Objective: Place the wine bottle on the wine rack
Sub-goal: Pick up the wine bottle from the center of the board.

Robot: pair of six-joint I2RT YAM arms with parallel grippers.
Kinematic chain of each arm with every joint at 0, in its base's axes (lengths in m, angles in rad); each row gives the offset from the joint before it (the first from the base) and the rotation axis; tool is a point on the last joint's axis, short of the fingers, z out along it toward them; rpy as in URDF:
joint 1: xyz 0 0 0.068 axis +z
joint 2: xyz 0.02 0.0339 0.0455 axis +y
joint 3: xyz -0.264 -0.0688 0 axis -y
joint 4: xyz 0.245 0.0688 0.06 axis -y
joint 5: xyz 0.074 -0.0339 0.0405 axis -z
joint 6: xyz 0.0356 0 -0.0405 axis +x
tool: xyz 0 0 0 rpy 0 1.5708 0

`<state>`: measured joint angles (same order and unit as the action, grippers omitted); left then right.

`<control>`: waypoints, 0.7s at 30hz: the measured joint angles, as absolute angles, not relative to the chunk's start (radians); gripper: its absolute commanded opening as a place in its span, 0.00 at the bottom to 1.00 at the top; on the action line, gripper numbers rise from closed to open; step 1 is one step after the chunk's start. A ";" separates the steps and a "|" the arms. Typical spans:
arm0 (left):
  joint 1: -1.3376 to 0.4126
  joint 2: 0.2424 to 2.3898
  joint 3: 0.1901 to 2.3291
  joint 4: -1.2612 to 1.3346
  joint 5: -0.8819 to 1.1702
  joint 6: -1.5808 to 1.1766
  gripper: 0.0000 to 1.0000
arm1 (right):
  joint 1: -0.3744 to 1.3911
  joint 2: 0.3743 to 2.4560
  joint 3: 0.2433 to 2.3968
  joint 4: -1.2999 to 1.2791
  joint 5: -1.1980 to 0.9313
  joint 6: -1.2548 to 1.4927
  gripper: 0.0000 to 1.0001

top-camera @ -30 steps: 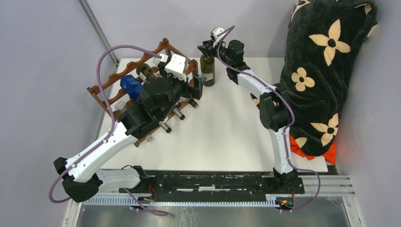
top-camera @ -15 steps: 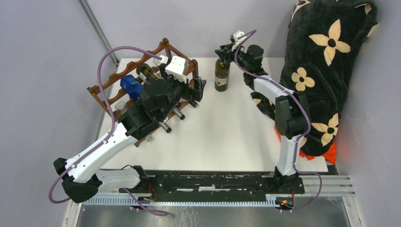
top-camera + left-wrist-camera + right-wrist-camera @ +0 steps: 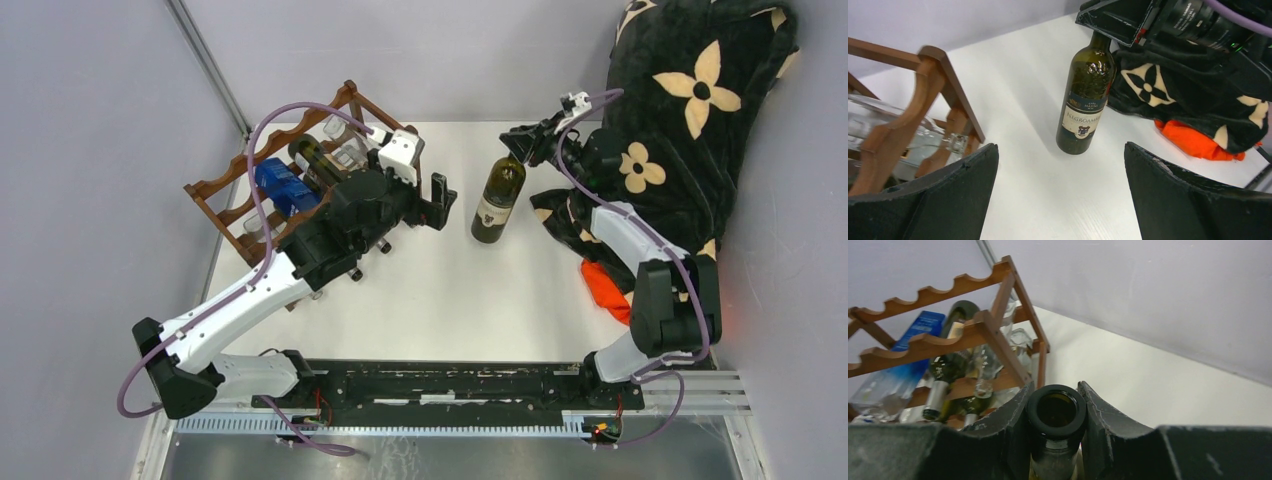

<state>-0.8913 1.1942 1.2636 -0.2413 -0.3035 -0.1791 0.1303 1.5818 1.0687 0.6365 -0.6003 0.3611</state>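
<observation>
The wine bottle (image 3: 497, 200) is dark green with a cream label and an open mouth, and leans slightly at the back middle of the table. My right gripper (image 3: 522, 148) is shut on its neck just under the lip; in the right wrist view the fingers (image 3: 1015, 410) clamp both sides of the bottle mouth (image 3: 1056, 410). My left gripper (image 3: 440, 200) is open, higher than the bottle's neck and left of it. In the left wrist view the bottle (image 3: 1087, 100) stands beyond that gripper (image 3: 1060, 145), untouched. The wine rack (image 3: 262, 150) stands at the back left.
The rack (image 3: 938, 342) holds several lying bottles and a blue box (image 3: 275, 180). A black flower-patterned blanket (image 3: 690, 120) is heaped along the right side, with orange cloth (image 3: 608, 290) under it. Grey walls close in the back and left.
My right gripper has carried the bottle rightward and nearer, away from the rack's end, and the bottle now leans. My left arm has moved only a little, its gripper still open.
</observation>
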 measured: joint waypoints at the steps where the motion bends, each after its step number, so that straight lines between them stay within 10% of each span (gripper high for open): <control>1: -0.891 1.199 1.259 -0.242 -0.296 -0.189 1.00 | 0.125 1.558 1.047 0.638 -0.608 0.379 0.00; 21: -0.891 1.280 1.148 -0.221 -0.147 -0.352 1.00 | 0.058 1.296 0.722 0.642 -0.640 0.659 0.00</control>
<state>-0.8913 1.2804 1.1477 -0.2207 -0.1467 -0.3523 0.0578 1.2957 0.7216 0.6418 -0.6399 0.6590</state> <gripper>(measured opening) 0.996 0.396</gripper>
